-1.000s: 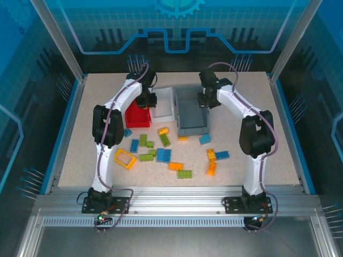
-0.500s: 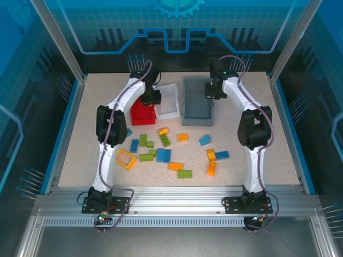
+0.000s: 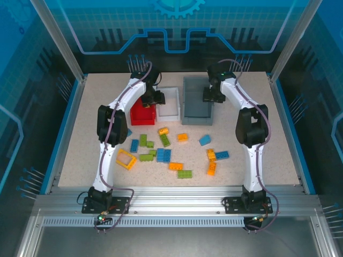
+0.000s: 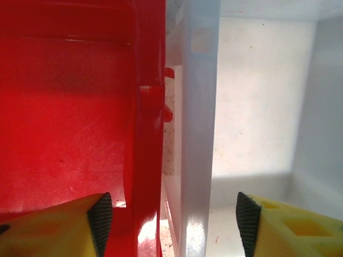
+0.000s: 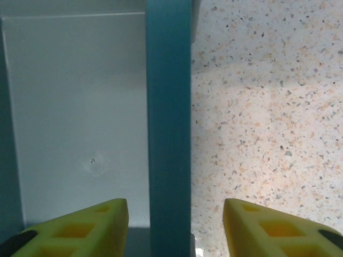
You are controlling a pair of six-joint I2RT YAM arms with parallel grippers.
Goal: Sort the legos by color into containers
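Note:
The red bin [image 3: 140,115], white bin [image 3: 170,101] and grey bin [image 3: 195,107] stand side by side at the back of the table. My left gripper [image 3: 154,98] [image 4: 174,225] is open. It straddles the red bin's [image 4: 64,107] right wall and the white bin's [image 4: 257,96] left wall, with gaps on both sides. My right gripper [image 3: 210,96] [image 5: 176,227] is open astride the grey bin's right wall [image 5: 169,107], not touching it. Orange [image 3: 183,137], green [image 3: 165,140] and blue [image 3: 204,140] legos lie scattered in front of the bins. All three bins look empty.
A flat orange frame piece [image 3: 125,158] lies at the front left of the pile. Bare speckled table [image 5: 268,107] lies right of the grey bin. Blue rails and glass walls enclose the table.
Both grippers have opened off the bin walls they were shut on. Over the last second the grey bin straightened and slid toward the back, and the red and white bins shifted slightly.

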